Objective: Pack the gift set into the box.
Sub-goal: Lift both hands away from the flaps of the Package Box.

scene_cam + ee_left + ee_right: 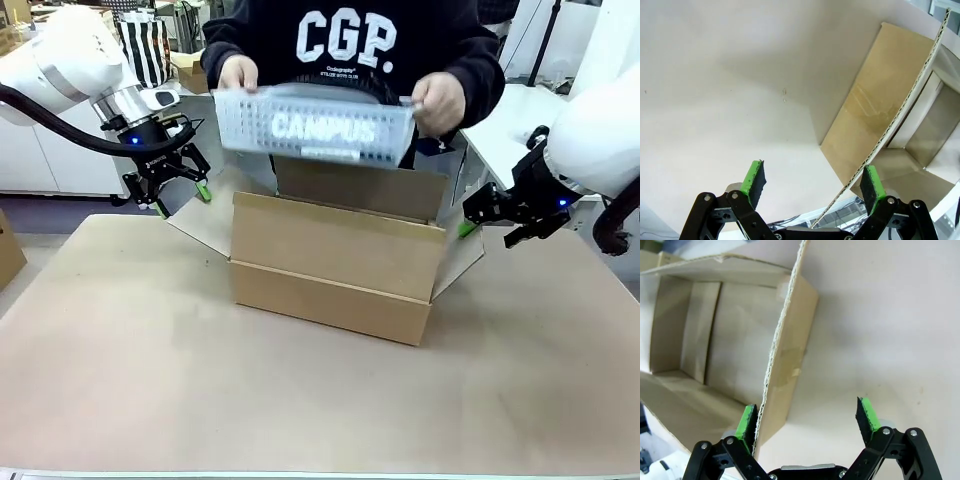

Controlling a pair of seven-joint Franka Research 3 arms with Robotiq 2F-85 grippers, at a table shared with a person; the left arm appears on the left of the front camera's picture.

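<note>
The box [330, 260] stands open in the middle of the table, its side flaps spread outward. A person holds the gift set [312, 125], a pale translucent case printed CAMPUS, in both hands just above the box's far side. My left gripper [181, 193] hangs open at the left flap [875, 105], whose corrugated edge runs between its fingers [754, 179], close to the right one. Over on the other side my right gripper [472, 218] is open at the right flap [790, 340]; that flap's edge lies against its left finger [746, 422]. The box interior [685, 335] looks bare.
The brown table top [200, 400] stretches wide in front of the box. The corner of another carton [8, 250] shows at the left edge. A striped bag [148, 45] and a white table [510, 125] lie behind.
</note>
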